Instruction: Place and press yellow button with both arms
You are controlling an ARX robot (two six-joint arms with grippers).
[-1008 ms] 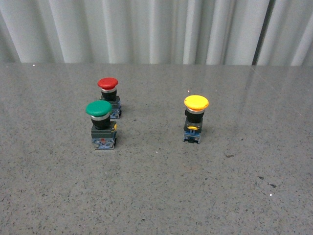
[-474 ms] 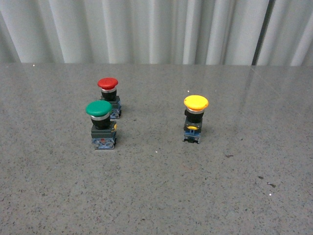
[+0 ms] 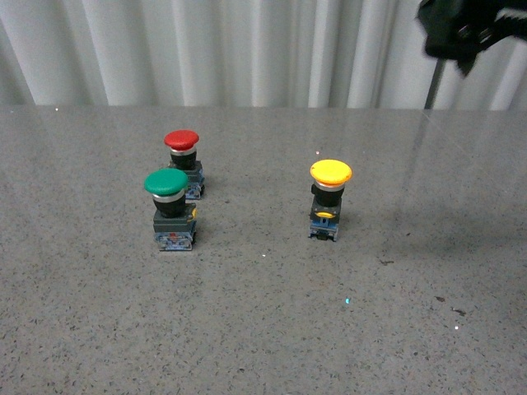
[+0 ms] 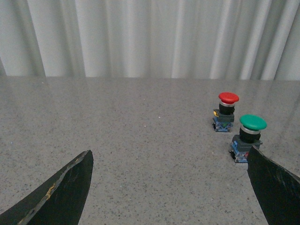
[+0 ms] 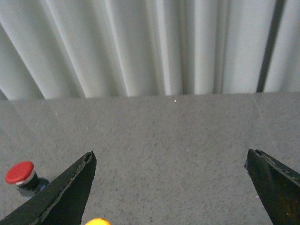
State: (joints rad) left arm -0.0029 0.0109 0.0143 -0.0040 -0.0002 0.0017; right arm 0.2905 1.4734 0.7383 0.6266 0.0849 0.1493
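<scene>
The yellow button (image 3: 330, 197) stands upright on the grey table, right of centre in the front view; its yellow cap just shows at the edge of the right wrist view (image 5: 97, 221). A black part of my right arm (image 3: 469, 29) shows blurred at the top right corner of the front view, high above the table. My right gripper (image 5: 169, 161) is open and empty, with only bare table between its fingers. My left gripper (image 4: 169, 164) is open and empty, well above the table, with the green button some way off beyond the right finger. The left arm is out of the front view.
A green-capped button (image 3: 172, 209) and a red-capped button (image 3: 184, 162) stand close together at the left; both also show in the left wrist view, green (image 4: 248, 136) and red (image 4: 226, 109). The red one shows in the right wrist view (image 5: 21, 176). A white pleated curtain (image 3: 247, 49) lies behind the table.
My right arm has come into the top right corner of the front view. The three buttons have not moved.
</scene>
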